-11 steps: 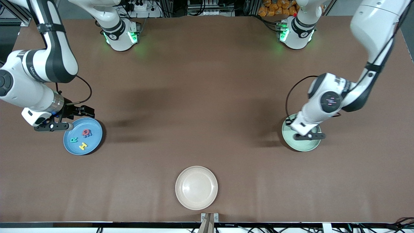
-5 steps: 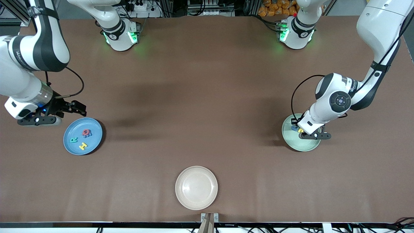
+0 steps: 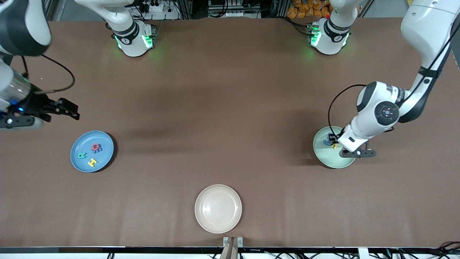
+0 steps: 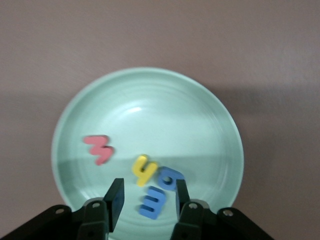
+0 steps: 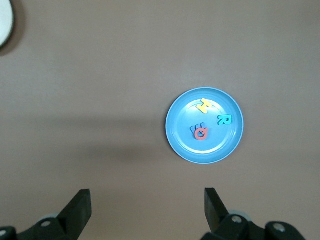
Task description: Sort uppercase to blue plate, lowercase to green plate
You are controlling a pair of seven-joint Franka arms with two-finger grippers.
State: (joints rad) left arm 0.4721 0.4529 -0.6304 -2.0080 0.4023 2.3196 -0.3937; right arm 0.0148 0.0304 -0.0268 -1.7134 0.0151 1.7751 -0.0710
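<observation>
Left wrist view, lowercase (image 4: 150, 182) under left gripper (image 4: 148, 205)

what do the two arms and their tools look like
Both arms are glossy white with dark grey or black joint bands and a thin black cable looping near each wrist; the bases glow green. The left tool and the right tool are black, with flat black fingers. A round dark cap with small lights sits on the left arm's wrist joint.

Cream plate (image 3: 218, 208) on brown table (image 3: 230, 108), nearest the front camera, midway between the ends
</observation>
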